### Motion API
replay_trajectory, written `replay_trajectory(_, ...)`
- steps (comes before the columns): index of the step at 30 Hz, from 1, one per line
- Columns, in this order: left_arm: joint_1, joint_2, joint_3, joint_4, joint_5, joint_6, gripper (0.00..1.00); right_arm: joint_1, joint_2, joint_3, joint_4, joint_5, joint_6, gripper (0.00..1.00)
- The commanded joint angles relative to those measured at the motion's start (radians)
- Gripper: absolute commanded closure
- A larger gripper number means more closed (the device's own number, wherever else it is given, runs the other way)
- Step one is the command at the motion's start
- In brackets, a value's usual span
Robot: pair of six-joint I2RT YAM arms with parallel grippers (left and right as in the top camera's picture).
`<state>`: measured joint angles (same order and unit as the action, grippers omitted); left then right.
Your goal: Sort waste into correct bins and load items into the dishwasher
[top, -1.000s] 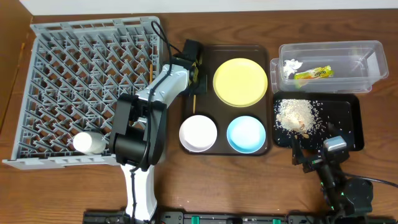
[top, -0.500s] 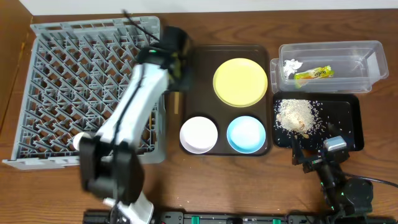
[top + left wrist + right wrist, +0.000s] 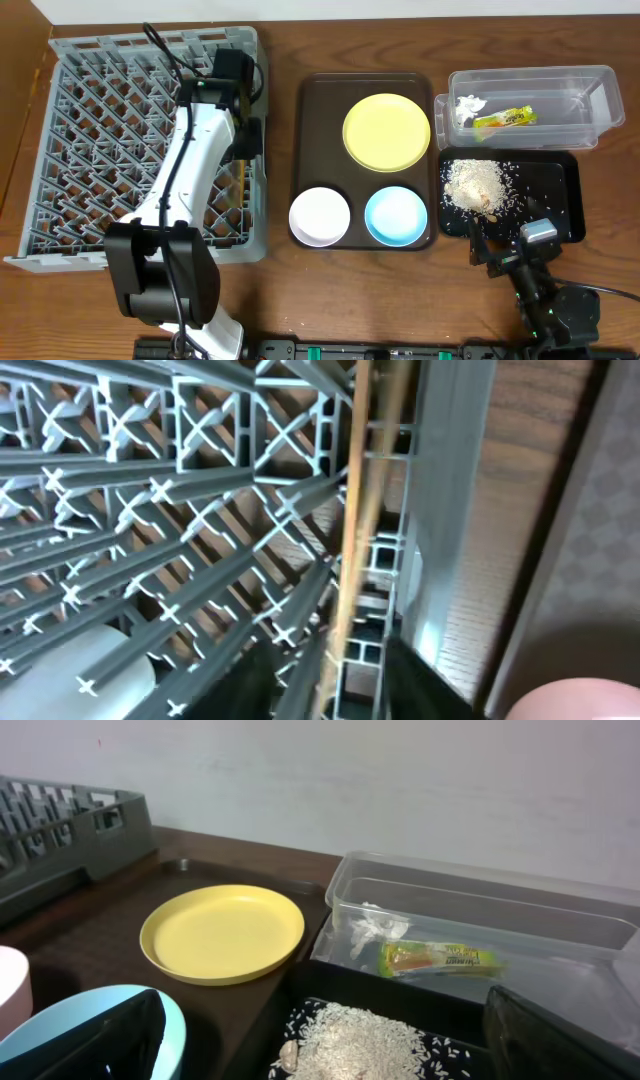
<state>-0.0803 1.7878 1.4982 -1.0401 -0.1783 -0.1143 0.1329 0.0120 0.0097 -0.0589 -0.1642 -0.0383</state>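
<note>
My left gripper (image 3: 246,140) is over the right edge of the grey dish rack (image 3: 100,120). In the left wrist view it (image 3: 345,685) is partly open around the wooden chopsticks (image 3: 362,510), which run along the rack's right wall (image 3: 450,480). A white cup (image 3: 70,690) lies in the rack. The yellow plate (image 3: 387,132), white bowl (image 3: 319,215) and blue bowl (image 3: 396,216) sit on the brown tray (image 3: 310,100). The wrapper (image 3: 505,118) and tissue (image 3: 468,106) lie in the clear tub (image 3: 590,100). Rice (image 3: 478,185) lies in the black tray (image 3: 560,170). My right gripper (image 3: 500,250) is open and empty.
In the right wrist view the open jaws (image 3: 325,1050) frame the rice (image 3: 370,1040), with the wrapper (image 3: 440,960), tissue (image 3: 375,928) and plate (image 3: 222,933) beyond and the blue bowl (image 3: 60,1020) at the lower left. The table's front edge lies just behind the right gripper.
My left arm swung left from the brown tray, carrying the chopsticks over the rack's right edge. The right arm has not moved.
</note>
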Motion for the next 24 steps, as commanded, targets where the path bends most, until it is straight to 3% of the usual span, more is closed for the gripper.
replay_trajectory(1,-0.011,-0.034,0.025,-0.040,0.059,0.011,0.59,-0.022,-0.005,-0.004,0.000,-0.002,-0.008,0.01)
replay_trajectory(12,-0.098,-0.301,0.051,-0.074,0.389,-0.022,0.45,-0.022,-0.005,-0.004,0.000,-0.002,-0.008,0.01)
replay_trajectory(21,-0.223,-0.285,0.035,-0.027,0.568,-0.022,0.43,-0.022,-0.005,-0.004,0.000,-0.002,-0.008,0.01)
replay_trajectory(24,-0.277,-0.272,0.022,0.024,0.571,-0.022,0.33,-0.022,-0.005,-0.004,0.000,-0.002,-0.008,0.01)
